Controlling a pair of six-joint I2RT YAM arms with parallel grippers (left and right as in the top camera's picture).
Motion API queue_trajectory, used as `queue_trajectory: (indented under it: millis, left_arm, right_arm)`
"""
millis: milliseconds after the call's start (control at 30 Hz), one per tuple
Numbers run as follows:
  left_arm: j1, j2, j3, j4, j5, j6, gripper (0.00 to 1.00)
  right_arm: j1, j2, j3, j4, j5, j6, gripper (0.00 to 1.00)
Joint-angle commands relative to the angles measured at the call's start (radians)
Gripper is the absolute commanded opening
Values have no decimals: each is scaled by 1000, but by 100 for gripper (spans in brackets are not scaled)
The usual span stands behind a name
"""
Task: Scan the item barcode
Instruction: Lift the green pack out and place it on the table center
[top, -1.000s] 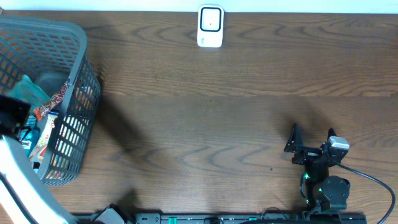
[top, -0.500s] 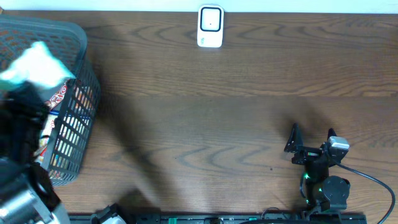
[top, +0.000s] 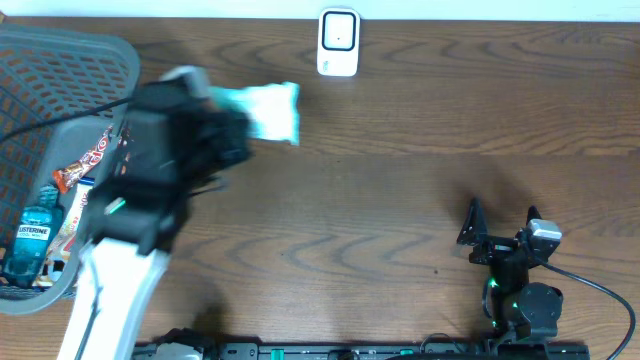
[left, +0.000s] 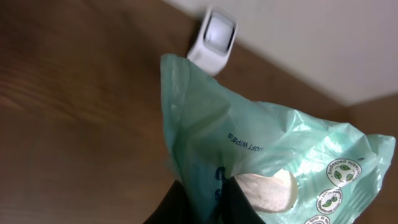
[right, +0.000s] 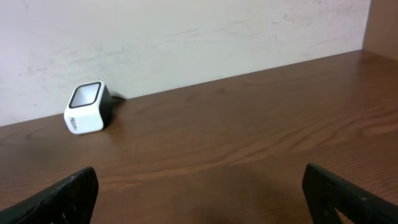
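In the overhead view the left arm (top: 150, 170) and the wipes packet (top: 270, 108), left of centre, are smeared with blur, and the basket (top: 90, 42) is cut by the left edge. In the left wrist view the packet runs off the bottom and right edges and is pinched in the left gripper's fingertips, while the scanner (left: 214, 37) at top is soft. The right gripper (right: 205, 199) shows only fingertips in its own view's lower corners.

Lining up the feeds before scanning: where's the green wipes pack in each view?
Overhead: wipes pack upper left of centre.
Left wrist: wipes pack fills the centre and lower right.
Right wrist: not in it.
Shared landmark: white scanner, seen in all three.
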Motion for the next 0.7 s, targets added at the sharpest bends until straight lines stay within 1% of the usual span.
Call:
queue_trajectory:
  millis: [0, 167, 300, 500, 667]
  left_arm:
    - [-131, 127, -11, 45, -149, -5, 7]
    - [-269, 346, -11, 168, -150, -19, 7]
    - [-335, 497, -11, 244, -150, -43, 7]
    - [-377, 663, -11, 340, -151, -43, 7]
    - [-377, 750, -10, 358, -150, -43, 7]
  right_arm:
    - [-4, -5, -2, -2, 9, -14, 99]
    - [-4, -5, -2, -2, 9, -14, 99]
    - [-4, -5, -2, -2, 9, -14, 99]
    - [-4, -5, -2, -2, 9, -14, 99]
    - [-4, -5, -2, -2, 9, -14, 99]
